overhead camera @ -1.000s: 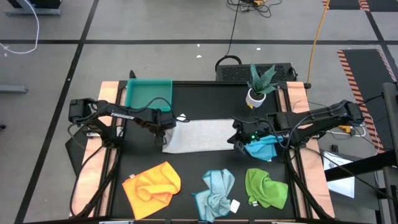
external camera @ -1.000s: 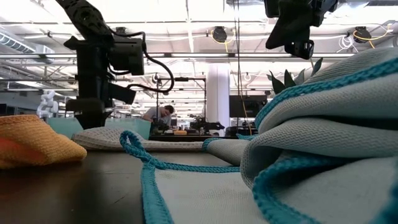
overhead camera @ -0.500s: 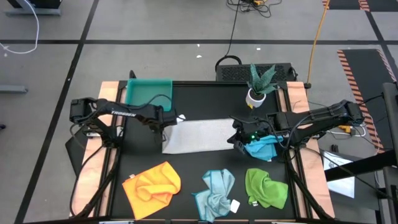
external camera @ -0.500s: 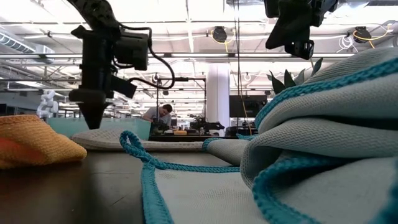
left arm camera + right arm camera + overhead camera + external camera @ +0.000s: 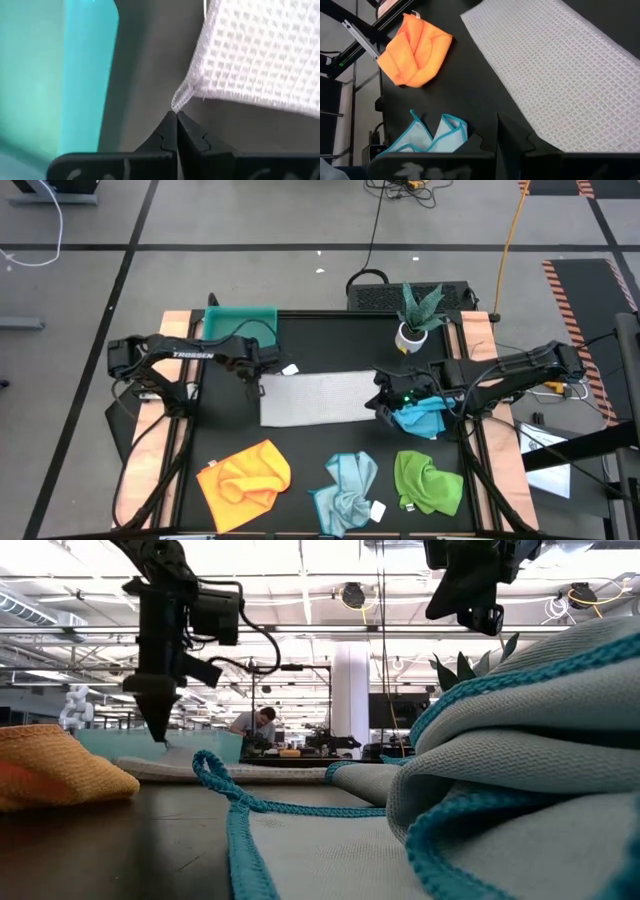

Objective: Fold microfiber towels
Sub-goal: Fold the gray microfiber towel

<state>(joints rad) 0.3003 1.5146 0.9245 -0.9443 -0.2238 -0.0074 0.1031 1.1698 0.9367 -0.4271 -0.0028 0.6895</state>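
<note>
**Pinching the white-grey towel's corner for the fold**

Nearest the front edge lie the crumpled yellow-orange microfibre cloth [image 5: 246, 476], the pale blue cloth [image 5: 346, 485] and the green cloth [image 5: 427, 484], all unfolded. Mid-table, the white-grey waffle-weave towel [image 5: 315, 396] lies flat. The left gripper [image 5: 175, 120] has its fingers pressed together at the towel's far-left corner; whether fabric is actually caught I cannot tell. Lift gently and confirm the corner rises before carrying it across. The right gripper [image 5: 385, 402], fingers together, hovers beside the bright blue cloth [image 5: 420, 418]. Farthest sits the rigid teal rectangular tray [image 5: 238, 328]
</note>
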